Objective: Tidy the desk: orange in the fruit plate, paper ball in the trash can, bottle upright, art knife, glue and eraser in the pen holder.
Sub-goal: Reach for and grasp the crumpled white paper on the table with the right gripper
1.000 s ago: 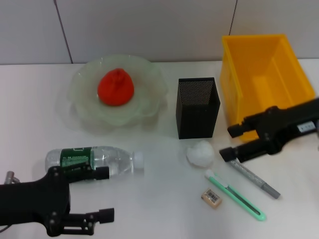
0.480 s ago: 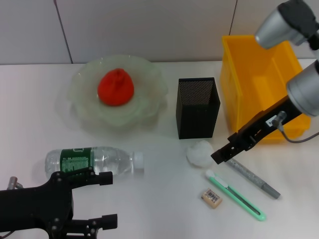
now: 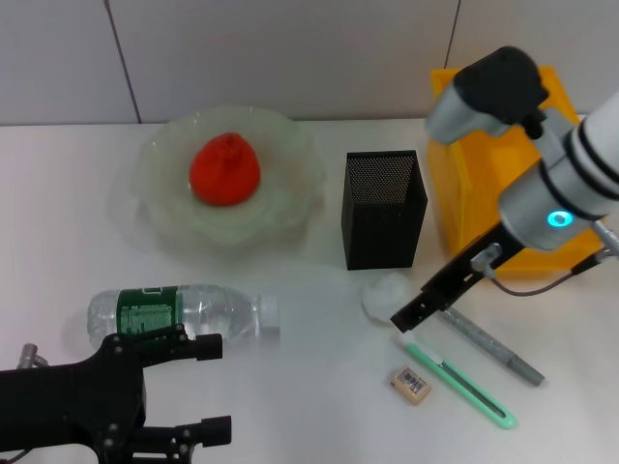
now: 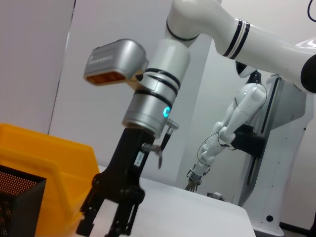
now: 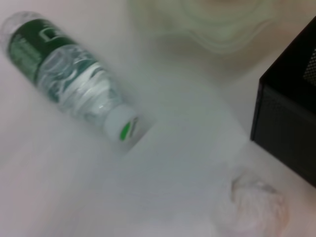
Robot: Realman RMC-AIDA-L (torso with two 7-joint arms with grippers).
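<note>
The orange sits in the pale green fruit plate at the back left. The bottle lies on its side at the front left, cap pointing right; it also shows in the right wrist view. My left gripper is open and empty just in front of the bottle. My right gripper is open, low over the table just right of the white paper ball. The green art knife, beige eraser and grey glue stick lie front right. The black pen holder stands at centre.
The yellow trash can stands at the back right, partly behind my right arm. In the right wrist view the paper ball lies close to the pen holder. The left wrist view shows my right gripper beside the trash can.
My right arm has swung left and down from beside the trash can, bringing its gripper next to the paper ball. My left gripper has shifted slightly toward the front edge.
</note>
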